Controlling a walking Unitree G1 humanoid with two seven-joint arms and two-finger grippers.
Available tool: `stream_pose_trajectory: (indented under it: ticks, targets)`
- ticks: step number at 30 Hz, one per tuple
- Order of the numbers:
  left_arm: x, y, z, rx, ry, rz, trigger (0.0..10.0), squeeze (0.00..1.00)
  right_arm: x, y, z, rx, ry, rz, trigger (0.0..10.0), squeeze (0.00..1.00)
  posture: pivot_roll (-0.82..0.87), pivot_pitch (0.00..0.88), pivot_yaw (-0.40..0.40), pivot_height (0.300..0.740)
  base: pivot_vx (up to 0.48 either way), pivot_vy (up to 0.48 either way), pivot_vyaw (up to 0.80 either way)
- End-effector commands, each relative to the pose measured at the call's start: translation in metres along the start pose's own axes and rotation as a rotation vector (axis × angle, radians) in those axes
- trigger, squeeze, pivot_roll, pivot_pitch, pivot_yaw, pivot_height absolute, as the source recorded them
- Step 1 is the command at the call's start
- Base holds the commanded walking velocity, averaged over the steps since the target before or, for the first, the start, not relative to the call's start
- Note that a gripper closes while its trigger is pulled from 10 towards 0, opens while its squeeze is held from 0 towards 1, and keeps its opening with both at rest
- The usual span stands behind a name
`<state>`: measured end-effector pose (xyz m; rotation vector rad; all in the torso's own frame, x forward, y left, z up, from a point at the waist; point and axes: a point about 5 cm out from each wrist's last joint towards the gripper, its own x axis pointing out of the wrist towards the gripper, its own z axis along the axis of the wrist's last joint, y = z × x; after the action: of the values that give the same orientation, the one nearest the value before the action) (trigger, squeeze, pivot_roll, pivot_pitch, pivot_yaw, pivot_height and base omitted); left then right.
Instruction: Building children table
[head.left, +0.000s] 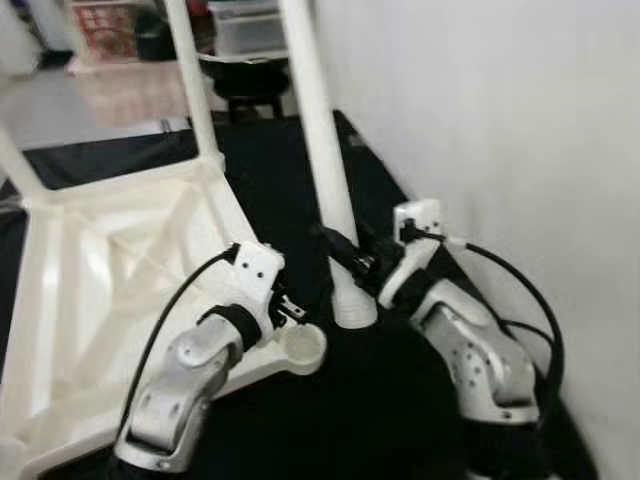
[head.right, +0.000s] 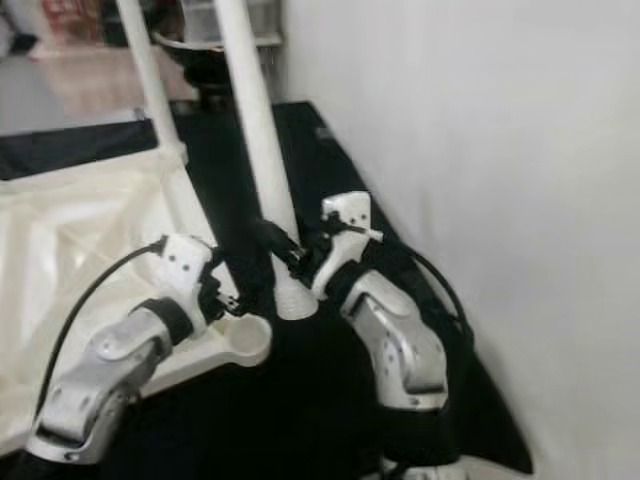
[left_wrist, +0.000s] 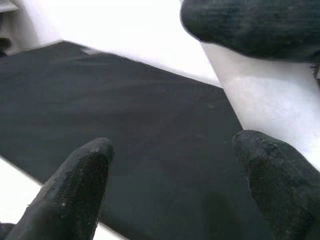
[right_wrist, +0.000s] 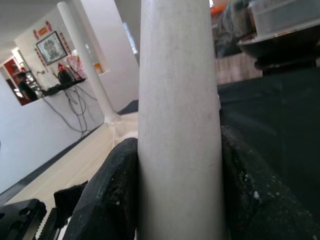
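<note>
Loose table leg (head.left: 325, 180) clamped upright by right gripper (head.left: 345, 262), base just right of empty corner socket (head.left: 303, 345) on upturned tabletop (head.left: 90, 270); left gripper (head.left: 292, 308) spread, ungrasped, at socket

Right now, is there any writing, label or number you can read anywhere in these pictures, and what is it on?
No text can be read.
The framed picture on the far wall: a dark figure, any lettering too small.
The red decorations above it: blurred, unreadable.
The red box on the far floor: print too blurred.
The table leg in the right claw: plain white, no marking.
</note>
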<state>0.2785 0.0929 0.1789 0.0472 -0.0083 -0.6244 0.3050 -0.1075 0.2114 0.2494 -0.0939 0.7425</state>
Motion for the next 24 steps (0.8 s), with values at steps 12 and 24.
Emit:
stream_pose_trajectory:
  ticks: [12, 24]
  targets:
    - [0.0, 0.013, 0.011, 0.038, -0.028, 0.039, 10.0, 0.0, -0.001, 0.001, 0.002, -0.081, -0.007, 0.044, 10.0, 0.0, -0.15, 0.104, 0.005, 0.74, 0.0, 0.0, 0.0]
    - [-0.009, 0.018, 0.061, -0.312, -0.2, -0.336, 10.0, 0.0, -0.044, -0.007, 0.017, -0.192, 0.02, 0.332, 10.0, 0.0, -0.13, 0.075, 0.027, 0.74, 0.0, 0.0, 0.0]
